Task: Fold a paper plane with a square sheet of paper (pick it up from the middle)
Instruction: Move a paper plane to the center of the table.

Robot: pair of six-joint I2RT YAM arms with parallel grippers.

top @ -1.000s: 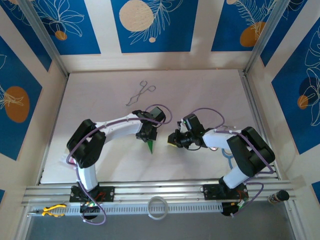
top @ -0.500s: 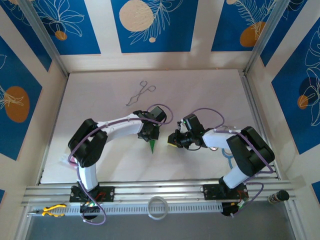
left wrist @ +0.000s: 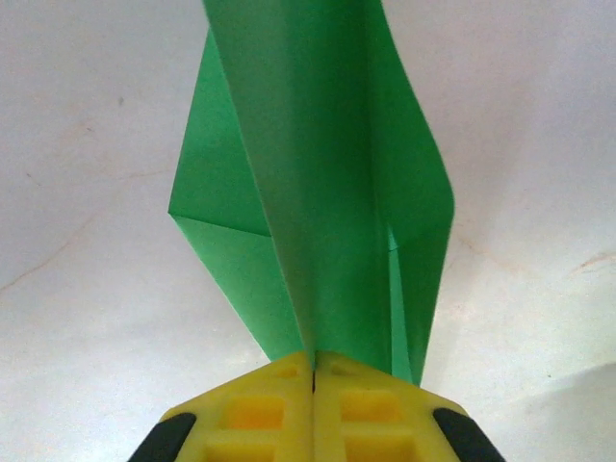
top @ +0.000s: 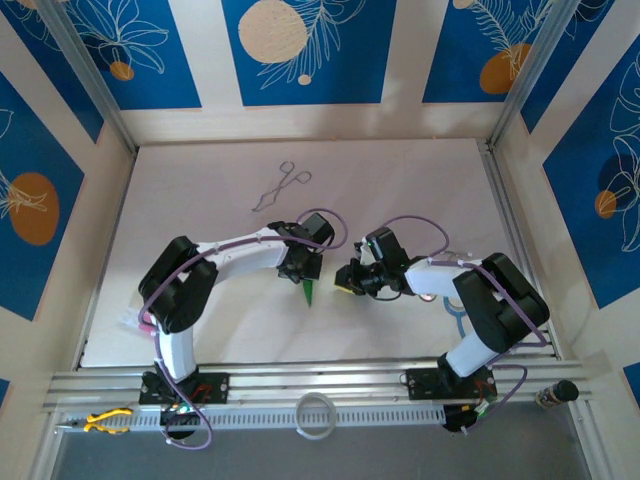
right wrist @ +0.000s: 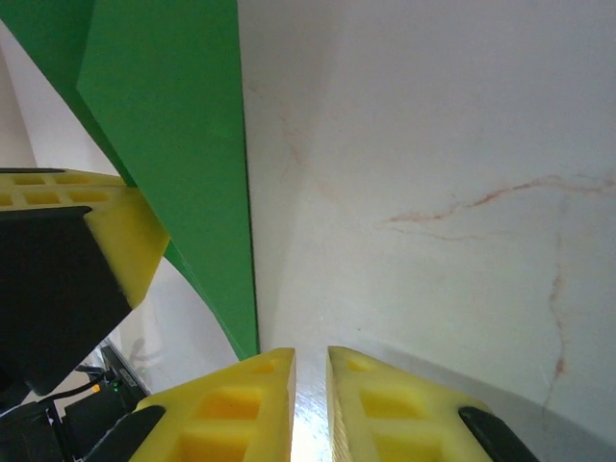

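Overhead view first: I saw the left gripper (top: 305, 277) near the middle of the white table (top: 200, 180), with the paper plane (top: 311, 291) poking out from under it as a narrow green point aimed toward the arm bases. The right gripper (top: 343, 281) sat just beside it, facing the paper from the right. Metal forceps (top: 280, 187) lay well apart, toward the far side of the table.

On the left wrist camera, the left gripper (left wrist: 314, 385) was clamped on the paper plane (left wrist: 318, 192). Its yellow fingers (left wrist: 255, 414) met with only a hairline seam between them, and the green sheet rose straight out of that seam. I could make out a long centre crease and folded flaps spreading to either side, above the pale table surface (left wrist: 87, 115).

On the right wrist camera, the right gripper (right wrist: 310, 385) stood with its fingers a narrow slit apart and nothing between them; I saw only table through the gap. The paper plane (right wrist: 173, 144) hung just left of those fingers, its lower edge ending close by the left one. A yellow finger (right wrist: 120, 236) of the left gripper showed beside the paper.
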